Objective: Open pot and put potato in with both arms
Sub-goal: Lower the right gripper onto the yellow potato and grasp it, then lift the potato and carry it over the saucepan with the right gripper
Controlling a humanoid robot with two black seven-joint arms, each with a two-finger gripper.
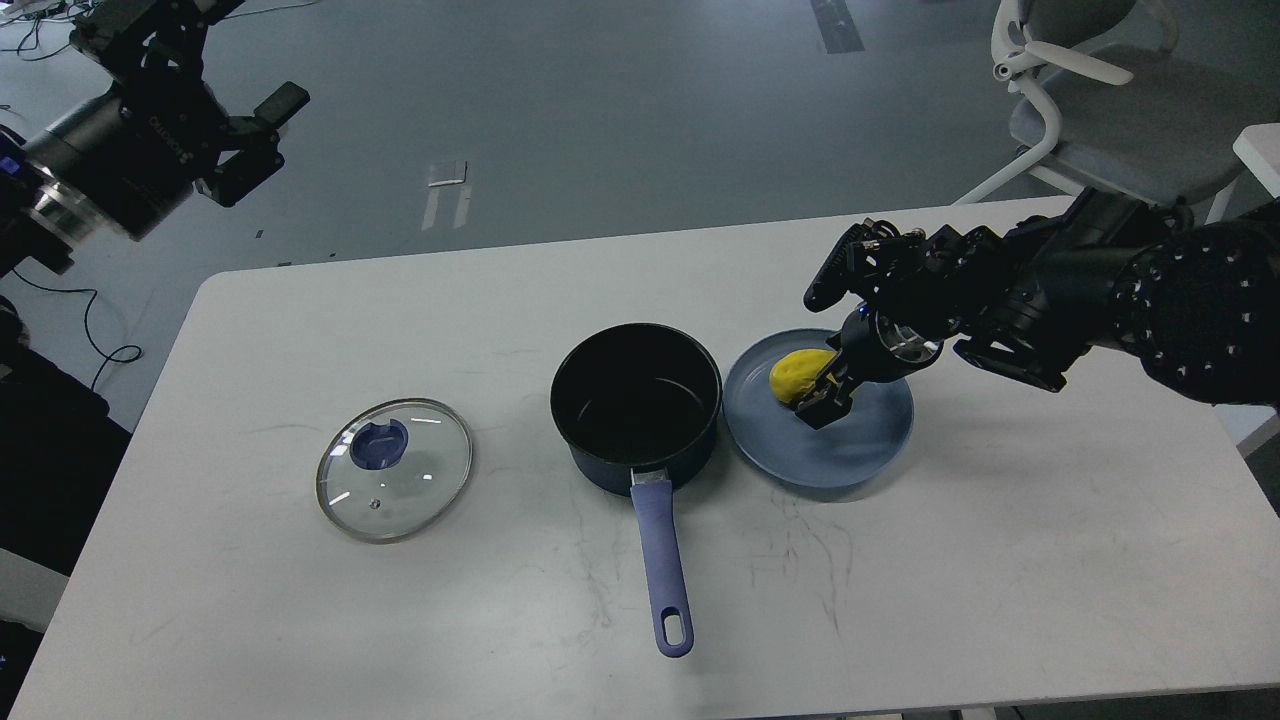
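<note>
Our pot sits uncovered at the middle of the white table, its blue handle pointing to 6 o'clock. At its 3 o'clock, touching the rim, lies the grey-blue plate bearing the yellow potato. Our right gripper has its fingers against the potato; whether they clamp it we cannot tell. The glass lid rests at 9 o'clock. Our left gripper, fingers spread, hangs at 10 o'clock.
</note>
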